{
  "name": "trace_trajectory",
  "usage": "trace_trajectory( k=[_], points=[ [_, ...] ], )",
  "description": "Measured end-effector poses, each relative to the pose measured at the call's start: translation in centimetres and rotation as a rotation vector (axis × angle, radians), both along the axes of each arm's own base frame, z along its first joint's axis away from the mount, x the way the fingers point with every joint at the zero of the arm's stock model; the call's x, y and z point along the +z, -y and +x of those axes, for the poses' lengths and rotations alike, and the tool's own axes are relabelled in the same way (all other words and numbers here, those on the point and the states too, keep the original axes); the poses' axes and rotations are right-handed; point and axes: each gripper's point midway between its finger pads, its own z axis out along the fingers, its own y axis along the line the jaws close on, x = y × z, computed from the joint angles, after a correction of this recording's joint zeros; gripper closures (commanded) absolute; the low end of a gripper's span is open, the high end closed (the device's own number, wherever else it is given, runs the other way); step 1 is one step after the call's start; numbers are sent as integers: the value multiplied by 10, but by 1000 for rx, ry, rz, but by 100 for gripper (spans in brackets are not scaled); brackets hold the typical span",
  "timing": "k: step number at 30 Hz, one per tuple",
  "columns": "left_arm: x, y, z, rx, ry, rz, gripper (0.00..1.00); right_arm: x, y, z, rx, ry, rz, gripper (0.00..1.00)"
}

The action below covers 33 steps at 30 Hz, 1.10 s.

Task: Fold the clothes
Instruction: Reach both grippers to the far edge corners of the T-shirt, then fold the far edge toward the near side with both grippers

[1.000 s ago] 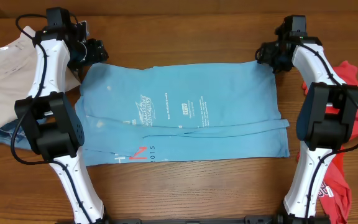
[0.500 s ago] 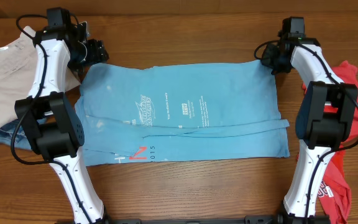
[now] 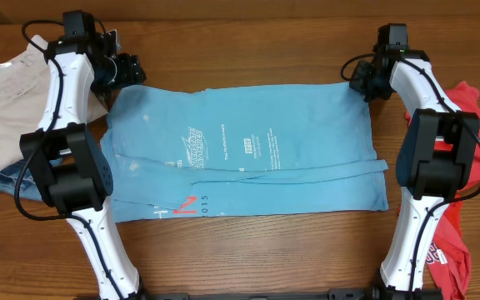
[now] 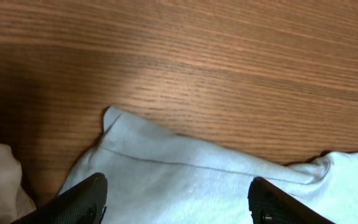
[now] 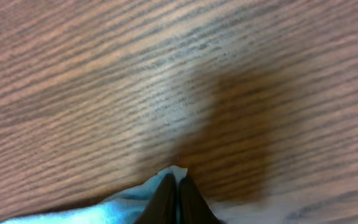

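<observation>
T-shirt [image 3: 248,158] on table [image 3: 240,50], seemingly between heaps [image 3: 450,242]

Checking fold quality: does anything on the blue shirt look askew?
Yes. On the sky-blue T-shirt, a folded strip juts past the right edge, so the layers do not line up. Nothing looks torn.

A brown wood-grain tabletop [image 3: 248,254] fills the whole overhead frame, its grain running left to right. In the left wrist view a pale sheen of light [image 4: 166,81] lies mid-frame; in the right wrist view a soft shadow [image 5: 244,124] darkens the wood right of centre
</observation>
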Motion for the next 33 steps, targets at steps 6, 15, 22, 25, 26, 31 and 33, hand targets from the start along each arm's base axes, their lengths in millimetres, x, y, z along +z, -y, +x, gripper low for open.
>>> trace_trajectory(
  k=[6, 15, 22, 25, 26, 31, 33],
  points=[
    [8, -1, 18, -5, 82, 4, 23, -1, 1, -8, -3, -35, -5, 96],
    [-25, -2, 29, 0, 76, -7, 23, -2, 1, -13, -3, -62, -4, 96],
    [-55, 0, 30, 16, 29, -29, 33, -1, 1, -15, -3, -69, -6, 96],
    [-57, 2, 23, 18, -2, -37, 48, -1, 1, -15, -4, -69, -6, 96],
    [-58, 3, 21, 18, -11, -39, 58, -1, 1, -15, -3, -69, -6, 96],
    [-62, 5, 12, 21, -55, -47, 94, -2, 1, -16, -3, -74, -6, 96],
    [-65, 5, 10, 22, -66, -49, 96, -2, 1, -17, -3, -77, -5, 96]
  ],
)
